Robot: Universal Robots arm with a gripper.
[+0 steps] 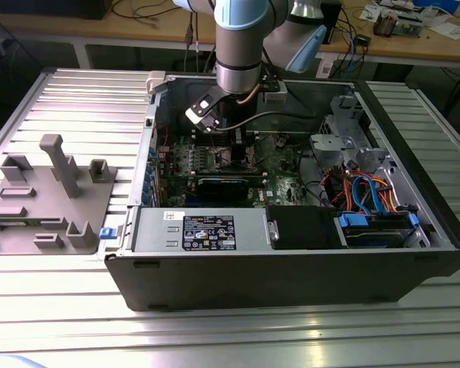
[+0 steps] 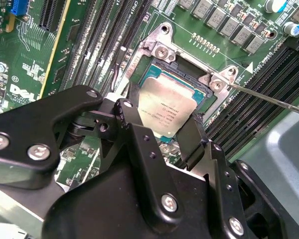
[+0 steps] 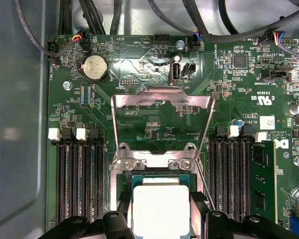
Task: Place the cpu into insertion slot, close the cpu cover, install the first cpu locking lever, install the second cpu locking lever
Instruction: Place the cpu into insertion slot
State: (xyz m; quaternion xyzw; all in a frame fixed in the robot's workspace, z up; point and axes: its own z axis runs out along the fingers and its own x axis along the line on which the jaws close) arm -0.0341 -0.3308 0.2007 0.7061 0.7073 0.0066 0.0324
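Nearest to the wrist cameras we see the gripper (image 2: 162,115). Its jaws are clenched on the cpu (image 2: 165,104), with one dark finger against each of two opposite edges. We think this side grip is chosen so that the underside is free to meet the contacts.

The cpu lies flat with its silvery top facing up, inside the frame of the insertion slot (image 2: 159,50) on the green board (image 3: 154,64). We cannot tell if it is fully seated or just above the contacts. It is square, so it has no real long axis, but its edges run parallel to the edges of the slot, as the fit demands.

Beyond the slot, the cpu cover (image 3: 162,95) is swung open toward the board edge with the cable connectors, which leaves the opening free. Its long axis runs from the hinge to that edge. A thin locking lever (image 2: 269,99) stands out at one side, not hooked.

Farthest, in the exterior view, the open computer case (image 1: 291,268) lies on the ribbed desk (image 1: 84,84).
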